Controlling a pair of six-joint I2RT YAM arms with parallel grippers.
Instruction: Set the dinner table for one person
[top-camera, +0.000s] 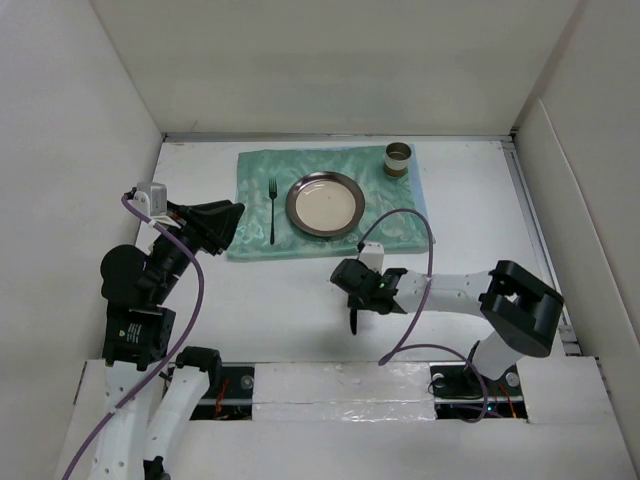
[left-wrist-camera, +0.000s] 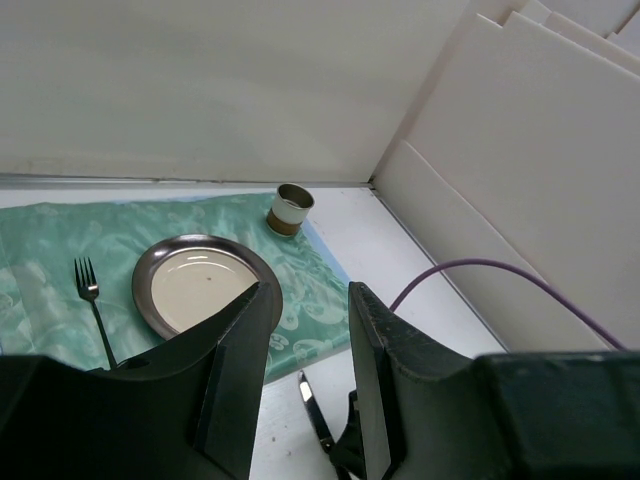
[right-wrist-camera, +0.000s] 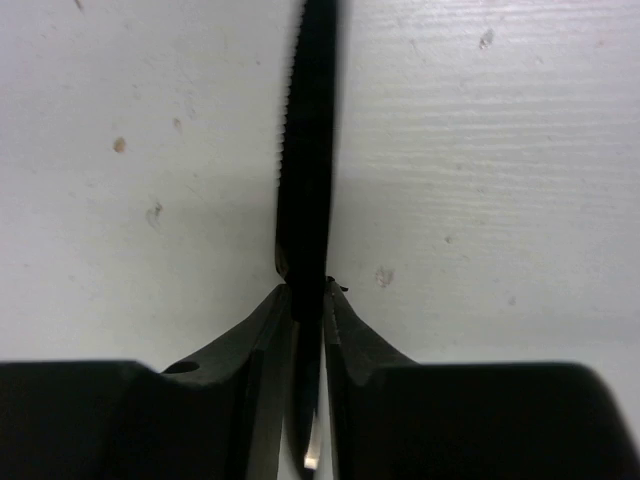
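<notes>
Cloth (top-camera: 255, 180) of teal green lies on the far half of the white table (top-camera: 470, 230). From above we see a fork (top-camera: 272, 210) on it, just left of a round metal plate (top-camera: 324, 204), and a small cup (top-camera: 398, 158) at its far right corner. On the near side of the cloth, over bare table, the right tool (top-camera: 355, 306) reaches in from the right with a dark knife (top-camera: 353, 322) sticking out toward the arm bases. The right wrist view shows the grip closest: the tool is clamped tight on the knife, whose toothed edge faces the camera. Whether the knife touches the table we cannot tell. The left tool (top-camera: 225, 220) hangs at the cloth's left edge. Its own camera shows it partly open with nothing in it, and beyond it the plate, fork and cup.
</notes>
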